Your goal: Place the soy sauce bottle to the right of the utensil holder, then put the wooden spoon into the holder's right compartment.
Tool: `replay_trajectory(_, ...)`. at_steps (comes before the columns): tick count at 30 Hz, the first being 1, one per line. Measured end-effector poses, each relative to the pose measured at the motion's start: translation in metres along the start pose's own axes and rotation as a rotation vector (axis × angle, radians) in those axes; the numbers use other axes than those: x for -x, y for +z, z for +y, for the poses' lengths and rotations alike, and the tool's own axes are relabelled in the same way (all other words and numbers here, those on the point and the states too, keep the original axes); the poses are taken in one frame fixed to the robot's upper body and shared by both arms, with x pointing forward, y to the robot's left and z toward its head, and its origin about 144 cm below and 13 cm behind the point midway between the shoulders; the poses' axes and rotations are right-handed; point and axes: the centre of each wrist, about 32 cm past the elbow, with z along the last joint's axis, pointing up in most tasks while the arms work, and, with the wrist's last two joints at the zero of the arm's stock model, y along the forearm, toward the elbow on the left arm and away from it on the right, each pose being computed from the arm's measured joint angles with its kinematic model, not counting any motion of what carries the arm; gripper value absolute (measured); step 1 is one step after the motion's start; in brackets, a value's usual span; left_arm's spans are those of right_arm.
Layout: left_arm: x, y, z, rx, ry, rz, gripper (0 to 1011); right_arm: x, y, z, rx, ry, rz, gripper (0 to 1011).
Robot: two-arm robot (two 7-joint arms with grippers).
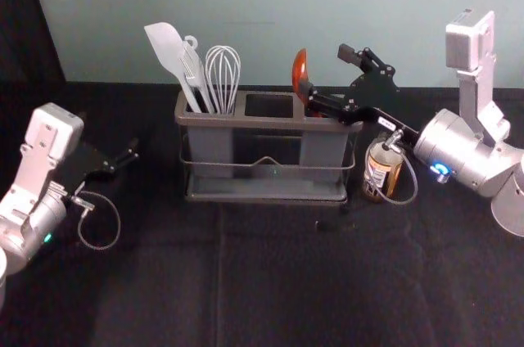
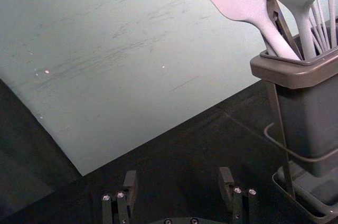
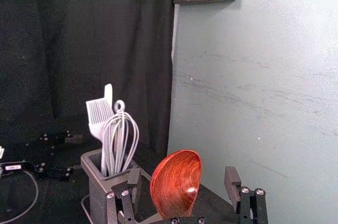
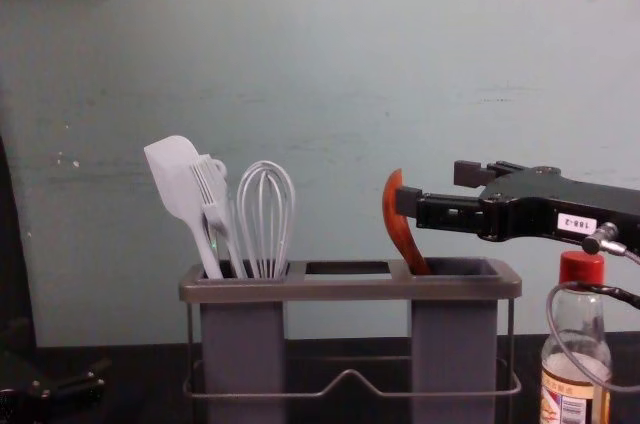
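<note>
The bottle (image 4: pixel 575 399) stands just right of the holder (image 4: pixel 350 289), below the right arm (image 4: pixel 600 199). Whisk (image 4: pixel 266 206), brush (image 4: pixel 212 194) and spatula (image 4: pixel 178 179) crowd the left compartment (image 4: pixel 243 344); the spoon (image 4: pixel 398 219) leans in the right one (image 4: pixel 455 344), beside the right gripper (image 4: pixel 438 187), jaws wide. The left gripper (image 1: pixel 123 160) idles at left, spread wide.

White label (image 4: pixel 577 223) on right tool (image 4: pixel 437 188): "188-2"; bottle label (image 4: pixel 568 400) illegible.

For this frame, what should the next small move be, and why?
Probably ease the right gripper straight back from the wooden spoon, fingers open. The spoon already leans in the holder's right compartment, the fingers are spread with one right by it, and the soy sauce bottle stands right of the holder, so backing off seems all that remains.
</note>
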Motion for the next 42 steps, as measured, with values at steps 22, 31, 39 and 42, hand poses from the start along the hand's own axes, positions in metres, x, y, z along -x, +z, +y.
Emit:
replay_trajectory(22, 0.0, 0.0, 0.0, 0.0, 0.0, 0.0, 1005, 0.026, 0.051, -0.023, 0.002, -0.137, -0.035, 1004)
replay_trajectory(31, 0.0, 0.0, 0.0, 0.0, 0.0, 0.0, 1005, 0.038, 0.065, -0.06, 0.023, -0.288, -0.027, 1004)
replay_trajectory(39, 0.0, 0.0, 0.0, 0.0, 0.0, 0.0, 1005, 0.046, 0.053, -0.1, 0.04, -0.356, -0.021, 1004)
replay_trajectory(42, 0.0, 0.0, 0.0, 0.0, 0.0, 0.0, 1005, 0.054, 0.039, -0.12, 0.055, -0.378, -0.031, 1004)
